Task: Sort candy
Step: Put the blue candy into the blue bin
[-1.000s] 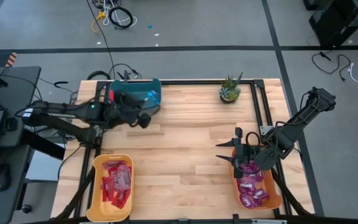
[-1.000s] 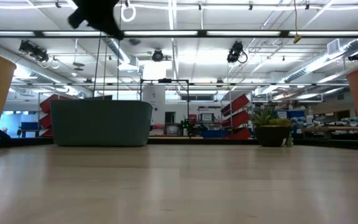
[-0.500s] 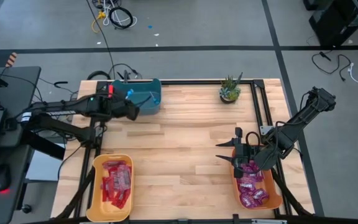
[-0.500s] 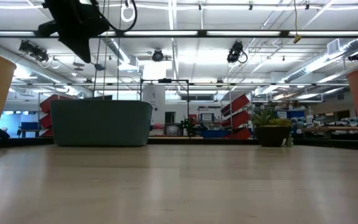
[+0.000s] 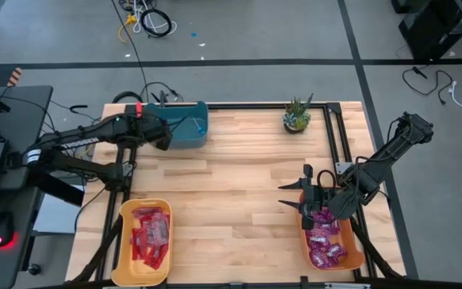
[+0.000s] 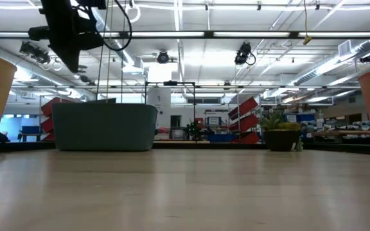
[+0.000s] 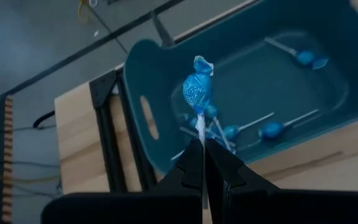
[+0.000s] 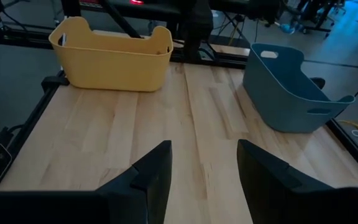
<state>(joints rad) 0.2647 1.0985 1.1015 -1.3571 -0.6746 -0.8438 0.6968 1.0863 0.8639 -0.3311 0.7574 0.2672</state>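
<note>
My left gripper [image 7: 202,163] is clenched on the white stick of a blue lollipop [image 7: 197,93], holding it above the teal bin [image 7: 160,68], where more lollipops lie (five or so). My right gripper [image 8: 202,163] hangs spread and empty over the orange bin [image 5: 358,258] of purple packets [image 5: 325,241].

Wooden table [image 5: 239,172] carries three bins [image 5: 141,241] and plant [image 5: 297,115].
</note>
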